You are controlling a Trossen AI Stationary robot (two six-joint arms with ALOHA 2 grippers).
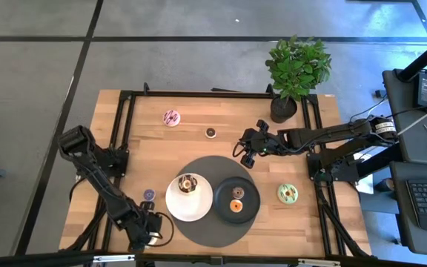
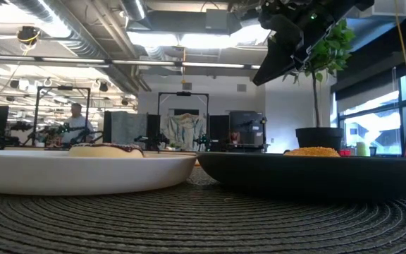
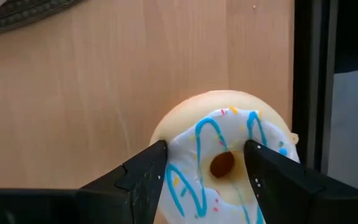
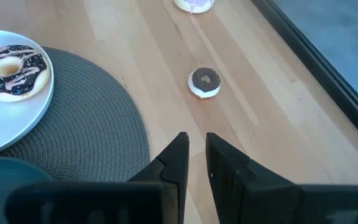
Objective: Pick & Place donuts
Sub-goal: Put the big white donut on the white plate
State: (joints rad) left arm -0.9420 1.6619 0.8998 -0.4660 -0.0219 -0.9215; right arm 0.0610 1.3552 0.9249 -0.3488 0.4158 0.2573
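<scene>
**Donut table: stock and positions**

Left gripper (image 3: 204,165): at the table's near left corner, low over the wood. Its two fingers sit either side of a cream donut (image 3: 225,158) with white icing, blue stripes and coloured sprinkles, not yet pressing its flanks; the donut lies on the bare wood beside the black frame rail.

Right gripper (image 1: 247,150): reached in from the right, held above the wood just beyond the far edge of the round mat (image 1: 199,172). Its fingers (image 4: 176,155) are nearly together, a thin gap between them, nothing held.

White plate (image 1: 175,202): on the mat's left half. Holds one chocolate-iced donut (image 4: 8,67) with pale streaks.

Black plate (image 1: 249,209): on the mat's right half, touching or just beside the white plate. Holds one small orange donut (image 1: 237,193); a second small ring (image 1: 236,205) beside it, colour hard to tell.

Pink donut (image 1: 171,117): on bare wood near the far left of the table, well apart from the mat.

Small dark donut (image 4: 205,82): on bare wood between the pink one and the right gripper, white underside showing.

Green donut (image 1: 288,193): on bare wood right of the black plate.

Small purple donut (image 1: 149,194): on bare wood just left of the white plate.

Potted plant (image 1: 296,70): at the table's far right corner.
</scene>
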